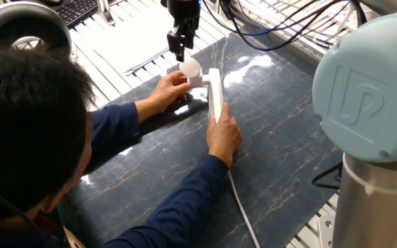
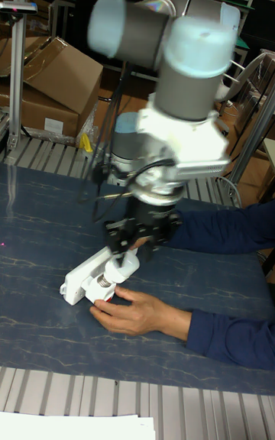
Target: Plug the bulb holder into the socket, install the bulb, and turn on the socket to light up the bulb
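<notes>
The bulb (image 1: 190,67) sits in the bulb holder (image 1: 197,80), which is plugged into the socket (image 1: 214,93) on the dark mat (image 1: 288,138). A person's two hands (image 1: 224,134) keep the socket and holder steady. Our gripper (image 1: 178,49) is just above the bulb, fingers about half open and holding nothing that we can see. We think the bulb is in, so next we must find the switch and press it gently.

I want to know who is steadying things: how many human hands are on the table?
2. One human hand cups the bulb holder beside the bulb; the other presses the socket near its cord end. None appear hidden.
</notes>
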Controlling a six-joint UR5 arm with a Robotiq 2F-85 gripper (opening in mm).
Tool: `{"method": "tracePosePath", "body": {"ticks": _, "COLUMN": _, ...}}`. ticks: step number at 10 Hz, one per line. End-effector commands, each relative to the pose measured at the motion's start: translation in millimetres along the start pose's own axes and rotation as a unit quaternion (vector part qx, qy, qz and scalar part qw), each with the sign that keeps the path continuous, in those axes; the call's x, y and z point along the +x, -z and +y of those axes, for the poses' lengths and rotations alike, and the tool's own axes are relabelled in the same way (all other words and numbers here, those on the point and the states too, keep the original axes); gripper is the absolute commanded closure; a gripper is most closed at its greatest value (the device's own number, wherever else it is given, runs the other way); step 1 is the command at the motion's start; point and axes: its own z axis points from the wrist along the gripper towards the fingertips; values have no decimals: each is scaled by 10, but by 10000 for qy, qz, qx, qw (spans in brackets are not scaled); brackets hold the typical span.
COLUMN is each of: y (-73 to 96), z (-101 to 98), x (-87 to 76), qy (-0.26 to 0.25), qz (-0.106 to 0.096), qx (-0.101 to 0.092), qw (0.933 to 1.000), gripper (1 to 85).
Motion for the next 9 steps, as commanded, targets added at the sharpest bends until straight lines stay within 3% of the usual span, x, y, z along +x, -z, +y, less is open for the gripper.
{"method": "tracePosePath", "body": {"ticks": 1, "y": 180, "z": 646, "x": -141, "qy": -560, "qz": -235, "qx": -448, "qw": 9972, "gripper": 410}}
{"method": "tracePosePath", "body": {"ticks": 2, "y": 183, "z": 446, "x": -138, "qy": -383, "qz": -217, "qx": -445, "qw": 9980, "gripper": 403}}
{"method": "tracePosePath", "body": {"ticks": 3, "y": 154, "z": 265, "x": -83, "qy": -310, "qz": -81, "qx": -136, "qw": 9994, "gripper": 417}}
{"method": "tracePosePath", "body": {"ticks": 6, "y": 121, "z": -50, "x": -81, "qy": -112, "qz": -153, "qx": 112, "qw": 9998, "gripper": 443}}
{"method": "tracePosePath", "body": {"ticks": 7, "y": 186, "z": 190, "x": -151, "qy": -212, "qz": -212, "qx": -89, "qw": 9995, "gripper": 440}}
{"method": "tracePosePath", "body": {"ticks": 8, "y": 287, "z": 993, "x": -193, "qy": -1143, "qz": -140, "qx": -1073, "qw": 9875, "gripper": 440}}
{"method": "tracePosePath", "body": {"ticks": 9, "y": 274, "z": 934, "x": -164, "qy": -1055, "qz": -117, "qx": -994, "qw": 9894, "gripper": 460}}
